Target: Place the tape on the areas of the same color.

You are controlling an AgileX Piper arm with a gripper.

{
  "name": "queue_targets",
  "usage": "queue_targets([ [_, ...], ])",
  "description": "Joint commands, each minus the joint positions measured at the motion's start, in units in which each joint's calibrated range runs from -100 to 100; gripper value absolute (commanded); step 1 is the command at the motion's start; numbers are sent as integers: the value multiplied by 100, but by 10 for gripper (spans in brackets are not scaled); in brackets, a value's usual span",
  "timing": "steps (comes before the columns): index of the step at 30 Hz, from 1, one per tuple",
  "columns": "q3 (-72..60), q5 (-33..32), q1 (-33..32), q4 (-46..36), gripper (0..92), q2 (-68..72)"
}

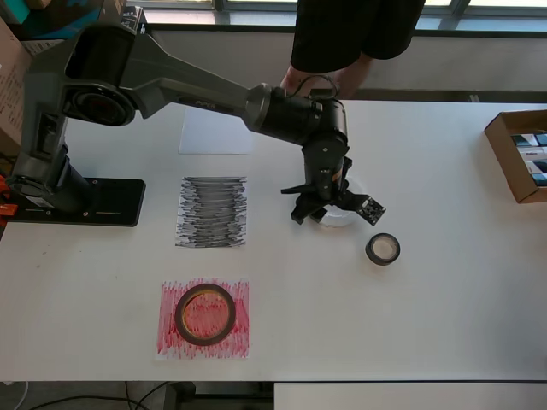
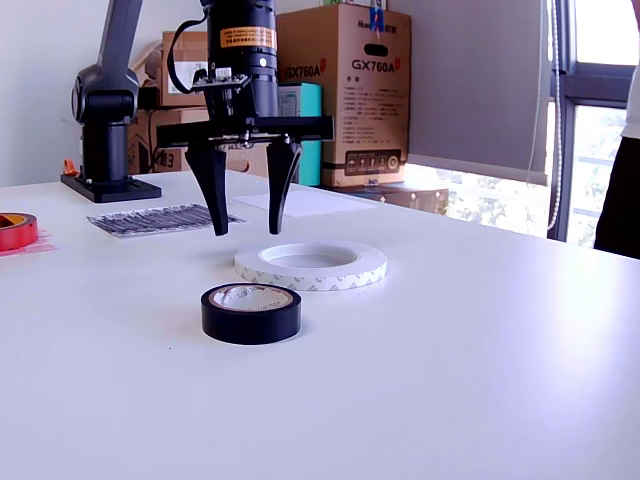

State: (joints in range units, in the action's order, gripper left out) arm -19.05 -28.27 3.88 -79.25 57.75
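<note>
The wide white tape ring (image 2: 310, 264) lies flat on the table, partly hidden under the wrist in the overhead view (image 1: 344, 221). My gripper (image 2: 246, 222) (image 1: 327, 210) hangs open just above its far edge, fingers pointing down with nothing between them. The small black tape roll (image 1: 383, 248) (image 2: 251, 312) rests a little nearer the front. The reddish-brown tape ring (image 1: 205, 314) (image 2: 15, 230) sits on the red-scribbled sheet (image 1: 235, 342). The black-scribbled sheet (image 1: 212, 212) (image 2: 160, 218) and the plain white sheet (image 1: 217, 131) (image 2: 300, 200) carry nothing.
An open cardboard box (image 1: 520, 154) stands at the overhead view's right edge. The arm's base (image 1: 77, 201) is bolted at the left. A person (image 1: 350, 38) stands at the table's far side. Cardboard boxes (image 2: 345, 90) are stacked behind the table.
</note>
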Motion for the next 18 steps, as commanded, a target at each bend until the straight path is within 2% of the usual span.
queue_targets([
  [1,-63,2,-10,47,542,81],
  [18,-217,10,-10,47,542,306],
])
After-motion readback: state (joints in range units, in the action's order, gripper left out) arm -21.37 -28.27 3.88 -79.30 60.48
